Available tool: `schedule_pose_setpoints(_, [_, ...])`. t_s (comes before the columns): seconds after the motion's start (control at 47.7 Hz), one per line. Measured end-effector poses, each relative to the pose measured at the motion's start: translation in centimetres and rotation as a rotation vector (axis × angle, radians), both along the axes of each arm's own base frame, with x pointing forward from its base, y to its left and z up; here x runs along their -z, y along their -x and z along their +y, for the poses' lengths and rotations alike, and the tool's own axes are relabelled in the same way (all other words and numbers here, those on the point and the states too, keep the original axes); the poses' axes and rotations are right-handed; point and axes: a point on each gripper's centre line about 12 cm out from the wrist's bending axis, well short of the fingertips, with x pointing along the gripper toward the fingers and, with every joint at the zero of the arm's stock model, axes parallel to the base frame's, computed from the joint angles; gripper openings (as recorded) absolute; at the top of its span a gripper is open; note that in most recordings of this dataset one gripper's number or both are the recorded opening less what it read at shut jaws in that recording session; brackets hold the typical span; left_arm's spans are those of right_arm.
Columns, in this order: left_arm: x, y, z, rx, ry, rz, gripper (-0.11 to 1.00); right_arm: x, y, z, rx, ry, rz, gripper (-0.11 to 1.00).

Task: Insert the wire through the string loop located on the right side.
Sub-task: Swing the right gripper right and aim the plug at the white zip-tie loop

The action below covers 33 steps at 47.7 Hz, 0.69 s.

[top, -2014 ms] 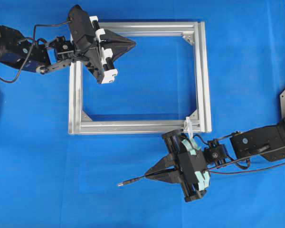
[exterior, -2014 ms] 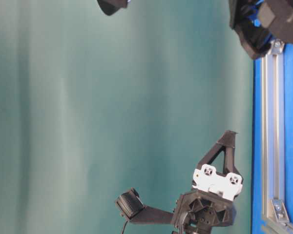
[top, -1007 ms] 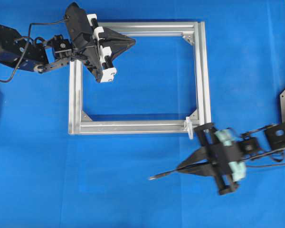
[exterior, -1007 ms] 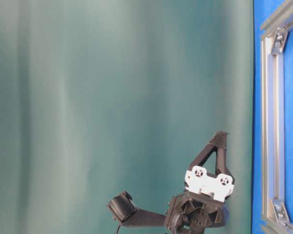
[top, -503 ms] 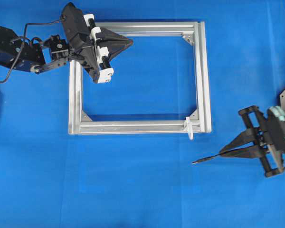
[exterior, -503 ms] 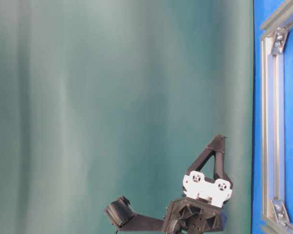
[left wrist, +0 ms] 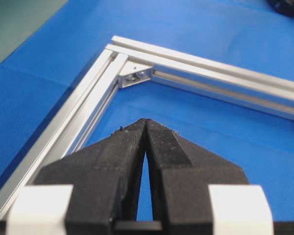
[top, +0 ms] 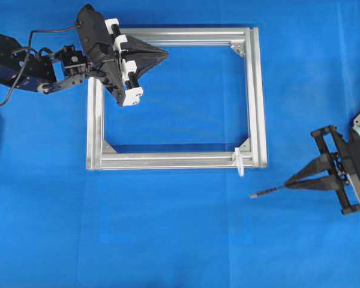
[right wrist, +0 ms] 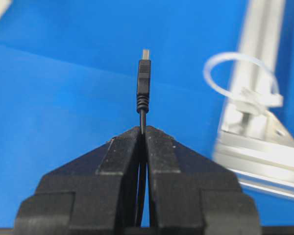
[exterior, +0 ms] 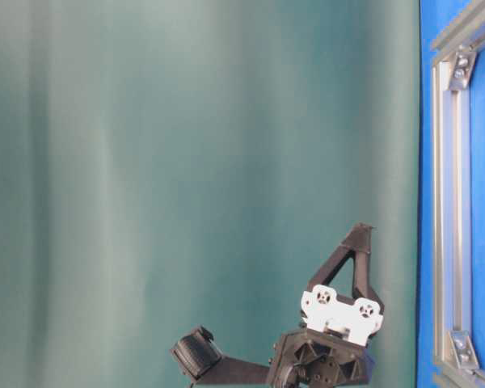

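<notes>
**A:** How far along are we?

**B:** Partway, I'd say. I've got the wire (right wrist: 143, 85) picked up: the right gripper (top: 301, 179) is clamped on it just behind the plug, and the tip sticks out ahead of the closed fingers (right wrist: 161, 147). In the overhead view that gripper sits at the right edge, lower half, with the plug pointing toward the left.

**A:** And the loop?

**B:** The string loop (top: 239, 161) is on the lower right corner of the aluminium frame (top: 256, 90), standing off its bottom bar. The plug tip is below it and to its right, apart from it. In the right wrist view the loop (right wrist: 240, 81) shows at the upper right, off to the side of the plug, so I'm not lined up.

**A:** So nothing is threaded?

**B:** Nothing yet. What's left, as I judge it: aim the tip at the opening and push it through.

**A:** Left arm?

**B:** The left gripper (top: 159, 55) hangs over the frame's upper left corner, fingers pressed together on nothing.
</notes>
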Motion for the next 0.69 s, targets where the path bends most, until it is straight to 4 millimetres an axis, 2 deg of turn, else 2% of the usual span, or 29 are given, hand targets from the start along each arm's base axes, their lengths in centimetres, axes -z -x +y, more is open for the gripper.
schedule_pose_setpoints(0.315, [0.0, 0.0, -0.1, 0.001, -0.001, -0.001, 0.0, 0.7, -0.3, -3.6, 0.173, 0.019, 0.013, -0.03])
schedule_pose_setpoints(0.692, [0.0, -0.1, -0.3, 0.009, 0.0, 0.0, 0.0, 0.7, -0.3, -3.9, 0.186, 0.019, 0.012, -0.03])
